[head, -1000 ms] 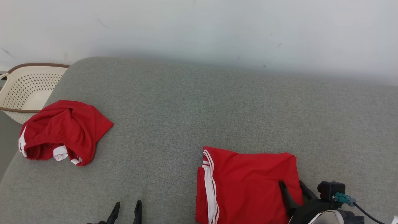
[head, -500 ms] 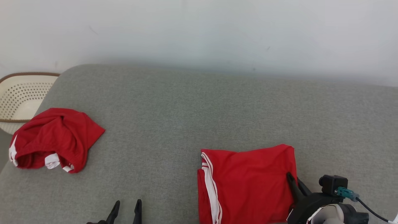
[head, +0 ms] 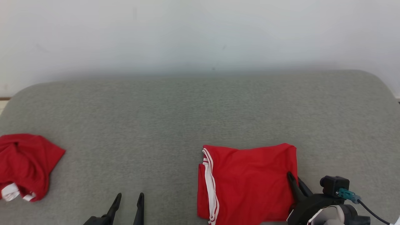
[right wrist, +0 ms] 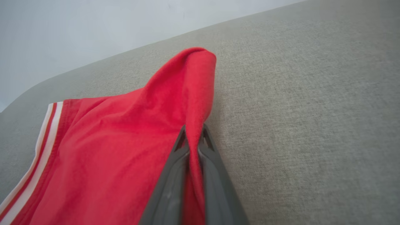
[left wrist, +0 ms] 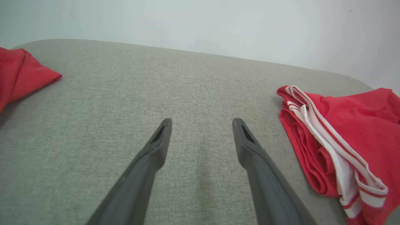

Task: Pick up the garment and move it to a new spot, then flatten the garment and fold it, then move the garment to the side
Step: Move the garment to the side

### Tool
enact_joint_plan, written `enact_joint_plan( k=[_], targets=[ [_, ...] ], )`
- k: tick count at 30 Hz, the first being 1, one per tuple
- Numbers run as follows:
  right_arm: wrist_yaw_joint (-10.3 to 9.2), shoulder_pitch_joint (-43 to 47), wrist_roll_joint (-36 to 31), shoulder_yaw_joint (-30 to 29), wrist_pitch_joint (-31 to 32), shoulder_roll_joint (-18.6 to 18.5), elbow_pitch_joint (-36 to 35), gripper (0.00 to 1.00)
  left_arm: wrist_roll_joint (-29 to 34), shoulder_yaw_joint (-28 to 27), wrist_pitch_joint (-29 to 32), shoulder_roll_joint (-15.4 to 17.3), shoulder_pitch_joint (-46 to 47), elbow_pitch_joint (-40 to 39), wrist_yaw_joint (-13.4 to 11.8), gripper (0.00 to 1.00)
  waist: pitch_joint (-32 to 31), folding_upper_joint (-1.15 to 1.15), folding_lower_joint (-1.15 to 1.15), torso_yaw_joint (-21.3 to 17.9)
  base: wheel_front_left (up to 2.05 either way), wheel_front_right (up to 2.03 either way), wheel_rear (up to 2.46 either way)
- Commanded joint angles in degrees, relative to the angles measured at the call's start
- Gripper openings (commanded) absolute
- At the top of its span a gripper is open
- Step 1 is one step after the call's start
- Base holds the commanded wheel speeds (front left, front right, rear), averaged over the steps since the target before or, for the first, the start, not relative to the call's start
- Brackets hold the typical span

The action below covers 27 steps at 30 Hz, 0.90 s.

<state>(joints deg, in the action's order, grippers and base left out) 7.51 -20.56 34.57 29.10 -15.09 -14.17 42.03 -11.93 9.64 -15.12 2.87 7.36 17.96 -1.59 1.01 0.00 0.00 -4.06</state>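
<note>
A folded red garment (head: 250, 181) with white side stripes lies on the grey cushion at the lower centre-right. My right gripper (head: 296, 181) is shut on its right edge; in the right wrist view the red fabric (right wrist: 175, 118) is pinched between the two fingers (right wrist: 195, 137) and rises into a small peak. My left gripper (head: 129, 200) stands open over bare cushion at the lower left, with nothing between its fingers (left wrist: 200, 131). The garment's striped edge (left wrist: 331, 147) lies to its right in the left wrist view.
A second red garment (head: 23, 165), crumpled, lies at the cushion's left edge; its corner (left wrist: 22, 75) shows in the left wrist view. The grey cushion (head: 175, 118) stretches wide between the two and ends at a pale wall (head: 200, 34) behind.
The camera has turned right, so the crumpled garment and cushion slid left and the basket left the picture. The right gripper has closed on the folded garment, which has shifted slightly with it.
</note>
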Motion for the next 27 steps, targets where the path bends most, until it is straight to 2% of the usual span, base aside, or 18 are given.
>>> enact_joint_plan(
  k=[1,13,27],
  targets=[
    [-0.05,0.0,-0.3,0.0,0.0,0.0,-0.1,0.00,0.2,-0.2,0.0,0.1,0.4,-0.3,-0.1,1.00,0.4,0.00,0.00,-4.0,0.00,0.00,0.00],
    [-0.05,-1.0,0.0,1.0,0.0,0.5,-0.9,0.00,1.2,0.5,0.0,0.1,2.2,-1.7,0.6,1.00,1.8,0.00,0.00,-14.0,0.00,0.00,0.00],
    [-0.05,-1.9,0.9,1.6,0.0,1.4,-1.7,0.00,2.8,2.7,0.0,0.1,4.6,-3.1,1.4,1.00,3.7,0.00,0.00,-21.7,0.00,0.00,0.00]
  ],
)
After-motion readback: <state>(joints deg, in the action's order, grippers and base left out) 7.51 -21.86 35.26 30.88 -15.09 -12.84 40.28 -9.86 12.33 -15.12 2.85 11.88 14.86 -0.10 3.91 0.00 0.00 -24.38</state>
